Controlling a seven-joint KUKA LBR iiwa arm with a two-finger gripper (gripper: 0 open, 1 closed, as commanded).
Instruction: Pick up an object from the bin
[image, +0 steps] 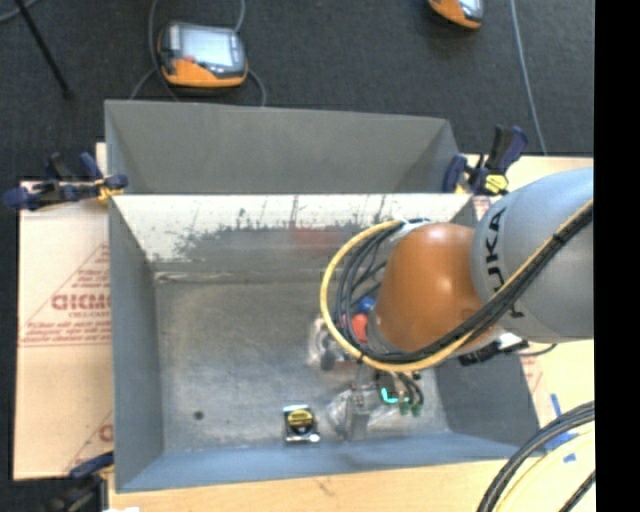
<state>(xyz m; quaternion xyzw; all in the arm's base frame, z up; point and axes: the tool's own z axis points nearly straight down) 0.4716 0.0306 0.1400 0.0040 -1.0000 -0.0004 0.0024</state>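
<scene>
The gripper (347, 408) shows as grey metal parts under the arm's orange cover, low over the bin floor near the front wall, right of the middle. A small black and yellow tape measure (298, 423) lies on the floor just left of it, close to the front wall and apart from the gripper. A small red thing (358, 325) and a blue one (368, 301) peek out at the cover's left edge; I cannot tell whether they lie in the bin or belong to the wrist.
The arm with its orange cover and cable loops hangs over the right half of the bin and hides the floor there. The left half of the floor shows bare grey metal with scuff marks.
</scene>
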